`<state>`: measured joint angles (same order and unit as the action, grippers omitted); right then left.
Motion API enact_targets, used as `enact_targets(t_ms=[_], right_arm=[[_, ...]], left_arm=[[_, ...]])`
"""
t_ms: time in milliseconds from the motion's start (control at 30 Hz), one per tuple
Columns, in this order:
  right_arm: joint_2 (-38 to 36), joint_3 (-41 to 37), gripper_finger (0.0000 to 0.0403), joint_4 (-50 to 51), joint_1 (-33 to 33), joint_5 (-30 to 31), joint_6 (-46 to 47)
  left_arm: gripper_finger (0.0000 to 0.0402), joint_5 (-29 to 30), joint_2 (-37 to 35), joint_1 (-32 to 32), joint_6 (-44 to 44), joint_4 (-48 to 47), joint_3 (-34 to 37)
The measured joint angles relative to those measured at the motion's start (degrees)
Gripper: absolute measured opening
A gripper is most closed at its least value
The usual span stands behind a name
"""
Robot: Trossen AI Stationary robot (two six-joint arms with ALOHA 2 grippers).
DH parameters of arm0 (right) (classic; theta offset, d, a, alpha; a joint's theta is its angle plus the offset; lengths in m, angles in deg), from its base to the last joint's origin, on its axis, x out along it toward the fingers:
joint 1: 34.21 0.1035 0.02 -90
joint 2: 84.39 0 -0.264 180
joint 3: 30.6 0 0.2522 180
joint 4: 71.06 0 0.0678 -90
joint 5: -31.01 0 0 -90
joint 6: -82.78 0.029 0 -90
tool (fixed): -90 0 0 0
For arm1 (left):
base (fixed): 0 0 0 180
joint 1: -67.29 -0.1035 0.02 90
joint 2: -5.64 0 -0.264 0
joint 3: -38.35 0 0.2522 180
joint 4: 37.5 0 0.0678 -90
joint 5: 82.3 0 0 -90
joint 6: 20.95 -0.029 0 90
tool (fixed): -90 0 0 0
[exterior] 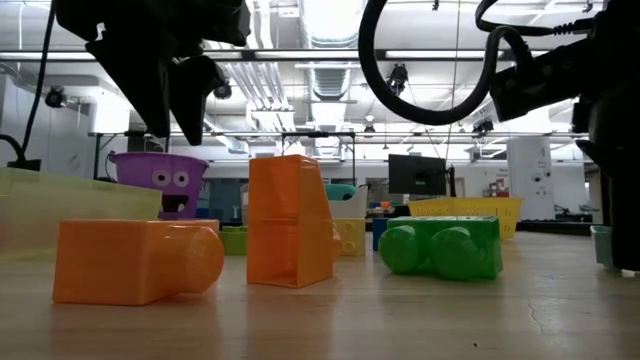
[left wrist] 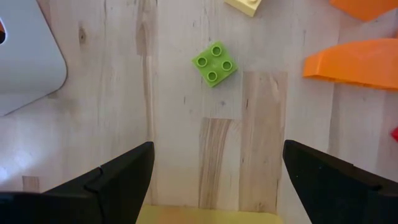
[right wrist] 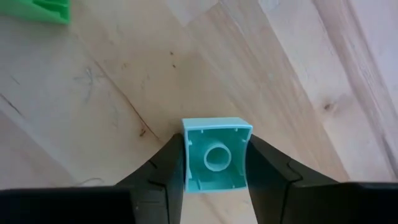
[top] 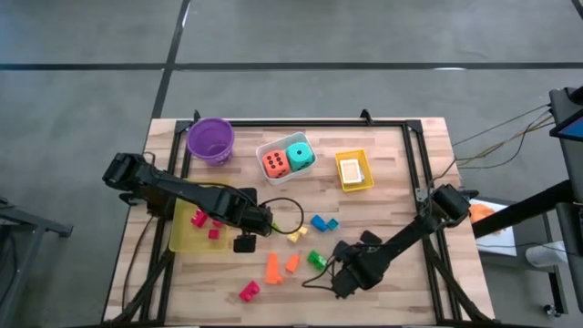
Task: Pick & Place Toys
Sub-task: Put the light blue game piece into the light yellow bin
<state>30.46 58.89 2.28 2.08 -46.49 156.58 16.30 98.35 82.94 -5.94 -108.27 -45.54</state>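
Observation:
Bright toy blocks lie scattered on the wooden table: orange ones, a green one, blue ones, a yellow one and a pink one. Red and pink blocks lie in a flat yellow tray. My left gripper hangs open and empty at that tray's right edge, above bare wood. A small green block lies ahead of it. My right gripper is shut on a light teal block near the front of the table. My right gripper pinches the light teal block between its two fingers, one on each of two opposite side walls. The block's hollow underside faces the wrist camera. Whether the block touches the table, I cannot tell.
A purple bowl stands at the back left. A white tray holds an orange die and a teal die. A small yellow tray holds a card. A black cable loops at mid table.

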Motion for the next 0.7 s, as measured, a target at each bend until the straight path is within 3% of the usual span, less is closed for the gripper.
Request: enact_targets(t_ms=[267, 467, 567, 700], right_arm=[[-4.38, -0.22, 0.0122, -2.53, 0.23, 7.35, -6.8], [-10.63, -0.22, 0.0122, -15.29, -0.45, 14.47, -22.86], [-13.62, -0.46, 0.0122, -21.7, -1.83, 14.5, -30.82], [-17.34, -1.08, 0.0122, -26.35, -3.79, 12.56, -37.05]], left_arm=[[0.0308, 0.33, -2.06, 0.33, -0.04, 4.48, -0.04], [0.0263, 1.92, -5.59, 1.91, -1.45, 14.13, -0.02], [0.025, 6.09, -6.52, 3.47, -5.36, 19.4, -0.02], [0.0245, 16.24, -6.11, 6.58, -16.13, 23.43, 0.02]])
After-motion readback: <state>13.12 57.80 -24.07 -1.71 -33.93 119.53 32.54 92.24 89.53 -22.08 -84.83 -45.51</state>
